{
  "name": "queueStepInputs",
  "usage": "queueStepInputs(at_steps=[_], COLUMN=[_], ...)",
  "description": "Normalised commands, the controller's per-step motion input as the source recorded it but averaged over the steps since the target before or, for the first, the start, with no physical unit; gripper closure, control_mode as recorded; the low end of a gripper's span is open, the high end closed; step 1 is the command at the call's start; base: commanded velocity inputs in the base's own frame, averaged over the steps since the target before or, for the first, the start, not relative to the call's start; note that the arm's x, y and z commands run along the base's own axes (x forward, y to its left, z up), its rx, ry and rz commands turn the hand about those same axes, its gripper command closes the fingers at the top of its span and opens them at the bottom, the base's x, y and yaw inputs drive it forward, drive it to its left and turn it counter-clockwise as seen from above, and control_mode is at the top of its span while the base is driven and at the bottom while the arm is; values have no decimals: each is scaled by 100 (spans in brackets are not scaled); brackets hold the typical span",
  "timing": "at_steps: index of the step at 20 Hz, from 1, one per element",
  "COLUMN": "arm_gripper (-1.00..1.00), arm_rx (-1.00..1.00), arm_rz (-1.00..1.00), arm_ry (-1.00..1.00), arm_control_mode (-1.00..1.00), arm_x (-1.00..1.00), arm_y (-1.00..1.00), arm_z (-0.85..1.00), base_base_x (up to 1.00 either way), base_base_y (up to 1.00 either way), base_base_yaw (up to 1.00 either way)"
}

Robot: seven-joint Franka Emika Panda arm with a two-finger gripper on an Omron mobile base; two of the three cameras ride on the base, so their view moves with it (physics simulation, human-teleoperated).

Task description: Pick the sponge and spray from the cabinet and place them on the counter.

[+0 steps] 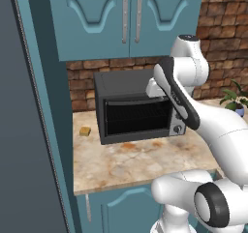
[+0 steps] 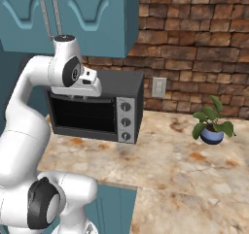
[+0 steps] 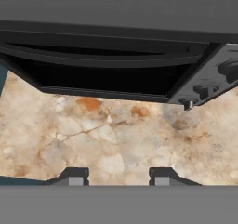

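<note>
The teal upper cabinet (image 1: 128, 19) hangs above the microwave with both arched doors closed, its silver bar handles (image 1: 131, 12) side by side; it also fills the top left of the right base view (image 2: 82, 14). The sponge is in sight left of the microwave; the spray is hidden from sight. The beige marbled counter (image 1: 126, 162) runs below, also seen here (image 2: 185, 160). My gripper (image 3: 118, 176) is open with nothing between its fingertips (image 3: 76, 175). It hovers over the counter in front of the microwave, well below the cabinet doors. The white hand (image 2: 86, 85) sits level with the microwave's top.
A black microwave (image 1: 135, 106) stands on the counter under the cabinet, knobs (image 2: 125, 121) on its right. A small orange-tan square block (image 1: 85, 130) lies left of it. A potted plant (image 2: 211, 124) and a wall outlet (image 2: 158, 87) are to the right. A tall teal panel (image 1: 48, 106) bounds the left.
</note>
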Motion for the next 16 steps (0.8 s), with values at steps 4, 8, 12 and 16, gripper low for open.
queueStepInputs(at_steps=[4, 8, 12, 16], arm_gripper=[-100, -100, -100, -100], arm_rx=[0, 0, -1, -3], arm_rz=[0, 0, 0, 0], arm_ry=[0, 0, -8, -16], arm_control_mode=[-100, -100, -100, -100], arm_x=[0, 0, -6, -13], arm_y=[0, 0, 2, 0], arm_z=[0, -3, 12, 36], base_base_x=[0, 0, 0, 0], base_base_y=[0, 0, 0, 0], base_base_yaw=[0, 0, 0, 0])
